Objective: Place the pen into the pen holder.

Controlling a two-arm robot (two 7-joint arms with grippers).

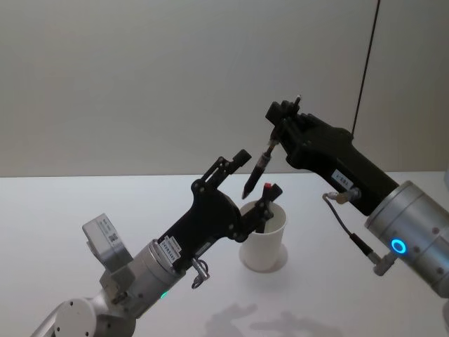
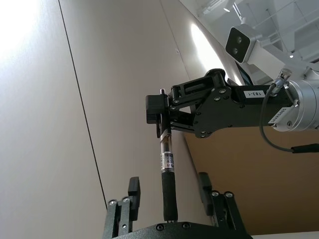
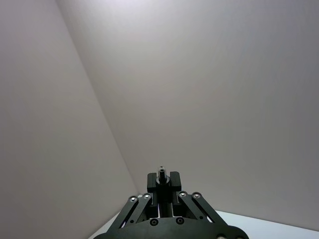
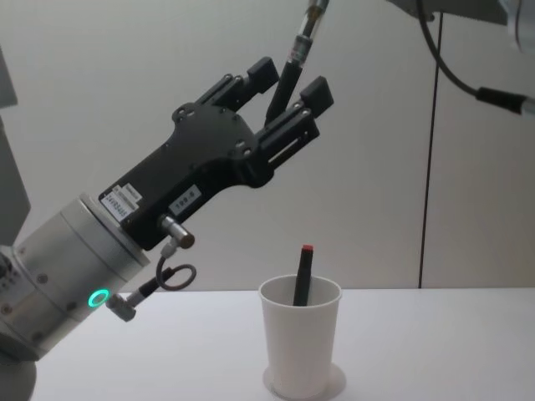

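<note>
1 pen [image 1: 258, 168] hangs in the air near the middle of the head view, just above the pen holder [image 1: 262, 237]. The pen is thin, hard and light, and it looks smooth, so it could slip or swing if held loosely. Its dark grip part looks like the best place to hold it.

The right gripper [image 1: 279, 128], up and to the right of the middle, has its fingers clamped on the top end of the pen. The left gripper [image 4: 286, 82], in the upper middle of the chest view, has its fingers apart, 1 on each side of the pen's lower part, and they do not look like they touch it.

The pen holder is a light paper cup on the white surface [image 1: 70, 210]. It could tip easily. A second pen [image 4: 301, 276] with a red tip already stands inside it.
</note>
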